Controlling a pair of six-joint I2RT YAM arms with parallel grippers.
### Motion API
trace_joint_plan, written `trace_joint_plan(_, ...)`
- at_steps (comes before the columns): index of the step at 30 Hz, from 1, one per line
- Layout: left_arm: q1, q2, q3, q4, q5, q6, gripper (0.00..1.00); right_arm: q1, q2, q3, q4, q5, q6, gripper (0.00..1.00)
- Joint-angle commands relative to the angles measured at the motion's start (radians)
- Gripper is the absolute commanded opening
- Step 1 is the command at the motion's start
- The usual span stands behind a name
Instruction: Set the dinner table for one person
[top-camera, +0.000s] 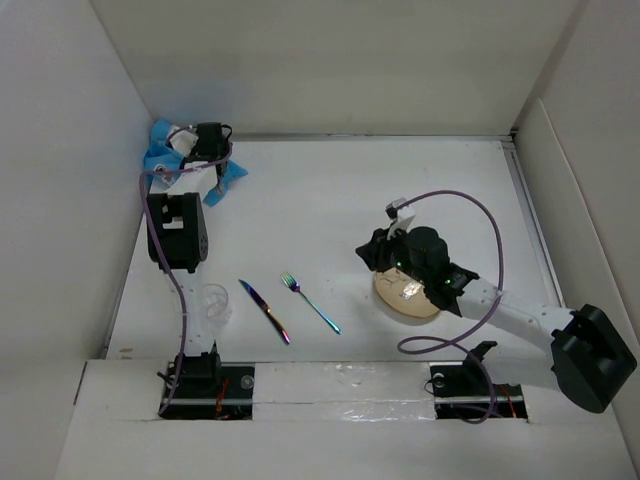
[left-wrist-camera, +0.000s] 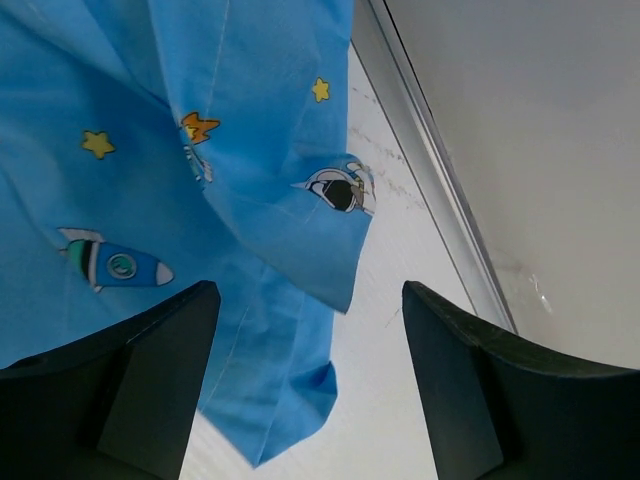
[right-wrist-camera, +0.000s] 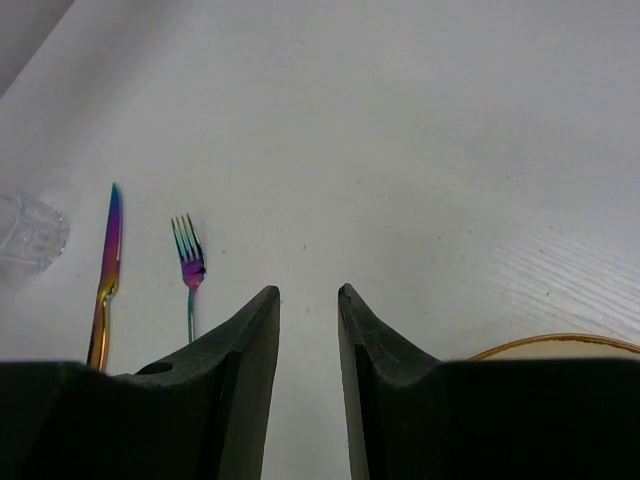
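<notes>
Top external: the white desk (top-camera: 350, 200) spans the scene, carrying knife (top-camera: 265, 311), fork (top-camera: 312, 304) and glass (top-camera: 213, 302) near its front. Left jaws gape empty over the cloth (top-camera: 157, 158) in the far-left corner; right jaws, narrowly parted, hold nothing above the plate (top-camera: 405, 305).

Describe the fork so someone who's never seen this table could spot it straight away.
On the white dinner table, look toward the near edge, left of the tan plate. Two rainbow-sheened utensils lie there side by side at a slant. The fork is the one nearer the plate, and unlike the knife its far end splits into tines.
</notes>
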Motion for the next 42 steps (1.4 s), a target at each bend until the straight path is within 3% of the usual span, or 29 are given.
trace_joint_plan(1, 0.028, 0.038, 0.077, 0.048, 0.048, -0.084, 0.71, 0.014, 0.038, 0.060, 0.084, -0.078, -0.026, 0.36)
trace_joint_plan(8, 0.037, 0.092, 0.151, 0.061, 0.034, -0.123, 0.51, 0.014, 0.112, 0.088, 0.074, -0.088, -0.043, 0.36)
trace_joint_plan(14, 0.037, 0.093, 0.169, 0.061, -0.035, -0.082, 0.43, 0.014, 0.152, 0.106, 0.062, -0.102, -0.045, 0.36)
trace_joint_plan(18, 0.037, 0.095, 0.181, 0.055, -0.050, -0.051, 0.29, 0.014, 0.160, 0.112, 0.054, -0.110, -0.045, 0.36)
trace_joint_plan(19, 0.037, 0.095, 0.186, 0.054, -0.047, -0.043, 0.17, 0.014, 0.160, 0.111, 0.053, -0.105, -0.045, 0.36)
trace_joint_plan(21, 0.037, 0.090, 0.178, 0.055, -0.043, -0.034, 0.12, 0.014, 0.160, 0.114, 0.048, -0.104, -0.043, 0.36)
trace_joint_plan(22, 0.037, 0.089, 0.174, 0.057, -0.037, -0.029, 0.00, 0.014, 0.158, 0.117, 0.044, -0.105, -0.046, 0.36)
trace_joint_plan(28, 0.037, -0.014, 0.087, 0.113, 0.017, 0.029, 0.00, 0.014, 0.137, 0.112, 0.037, -0.085, -0.045, 0.35)
trace_joint_plan(35, -0.027, -0.273, 0.002, 0.215, 0.115, 0.132, 0.00, 0.014, 0.106, 0.106, 0.041, -0.107, -0.037, 0.00)
trace_joint_plan(42, -0.049, -0.483, -0.032, 0.253, 0.312, 0.126, 0.00, 0.024, 0.060, 0.106, 0.016, -0.078, -0.043, 0.01)
